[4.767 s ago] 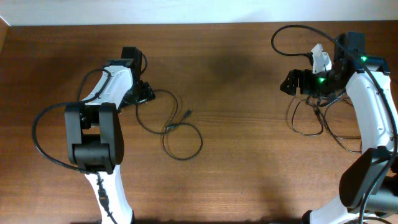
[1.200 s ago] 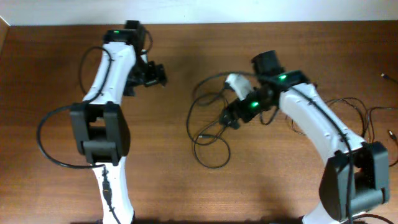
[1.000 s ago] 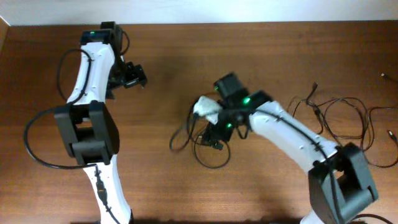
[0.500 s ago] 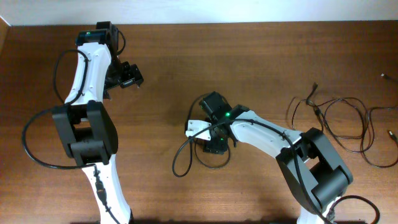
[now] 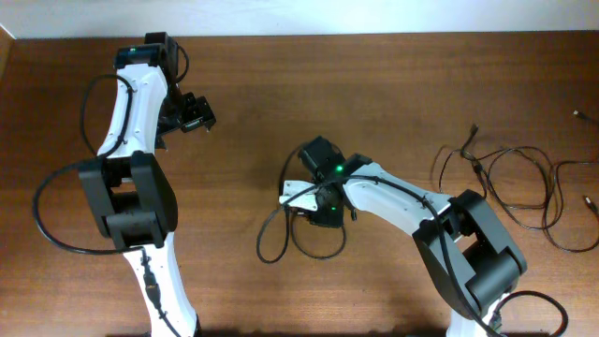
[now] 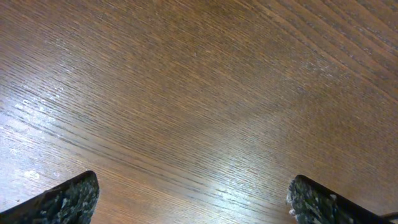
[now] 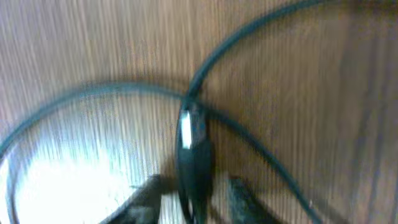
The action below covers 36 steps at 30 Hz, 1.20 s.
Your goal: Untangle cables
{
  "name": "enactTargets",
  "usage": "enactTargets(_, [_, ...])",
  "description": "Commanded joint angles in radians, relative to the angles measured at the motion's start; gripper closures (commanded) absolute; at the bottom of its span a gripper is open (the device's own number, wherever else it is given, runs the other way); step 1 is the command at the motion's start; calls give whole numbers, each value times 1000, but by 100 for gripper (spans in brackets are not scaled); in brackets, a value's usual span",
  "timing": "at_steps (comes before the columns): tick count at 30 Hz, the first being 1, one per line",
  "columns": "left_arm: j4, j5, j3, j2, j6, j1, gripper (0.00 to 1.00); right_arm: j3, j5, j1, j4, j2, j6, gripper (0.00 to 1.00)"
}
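The right gripper (image 7: 193,190) sits low over the middle of the table (image 5: 393,84), its jaws narrow on either side of a plug (image 7: 194,146) on the looped cable (image 5: 270,245). Blur hides whether they grip it. More cables (image 5: 524,178) lie well apart to the right. Farther back, the left gripper (image 5: 197,112) hangs spread wide.

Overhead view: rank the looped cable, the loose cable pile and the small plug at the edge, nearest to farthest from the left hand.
1. looped cable, centre.
2. loose cable pile, right side.
3. small plug, far right edge.
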Motion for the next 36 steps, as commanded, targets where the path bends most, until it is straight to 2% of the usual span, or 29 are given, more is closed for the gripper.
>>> enactTargets(1, [2, -14, 7, -4, -10, 2, 1, 72, 40, 0, -64, -8, 22, 54])
enactTargets(3, [2, -14, 7, -4, -10, 2, 1, 82, 30, 0, -80, -15, 22, 37])
enactTargets(6, [2, -14, 7, -4, -10, 2, 1, 81, 29, 0, -83, -11, 17, 29])
enactTargets(13, [2, -14, 7, -4, -10, 2, 1, 80, 33, 0, -32, 20, -43, 21])
enactTargets(18, [2, -14, 7, -4, -10, 2, 1, 79, 45, -19, 2, 87, -42, 23])
enactTargets(21, [2, -14, 7, -4, -10, 2, 1, 79, 43, -39, -53, 120, -41, 32])
enactTargets(23, [2, -14, 7, -4, -10, 2, 1, 79, 40, -42, -92, 126, -41, 51])
enactTargets(26, [2, -14, 7, -4, -10, 2, 1, 79, 40, -41, -126, 126, -34, 56])
enactTargets(29, [2, -14, 7, -4, -10, 2, 1, 79, -6, -41, -139, 126, -34, 71])
enactTargets(31, [2, -14, 7, -4, -10, 2, 1, 79, -37, -41, -138, 126, -34, 74])
enactTargets(32, [2, -14, 7, -4, -10, 2, 1, 79, -43, -41, -138, 126, -34, 88])
enactTargets(33, [2, -14, 7, -4, -10, 2, 1, 79, -42, -41, -138, 126, -34, 96])
enactTargets(35, [2, -14, 7, -4, -10, 2, 1, 89, -38, -41, -140, 115, -7, 96])
enactTargets(36, [2, -14, 7, -4, -10, 2, 1, 119, -39, -40, -157, 98, 53, 96])
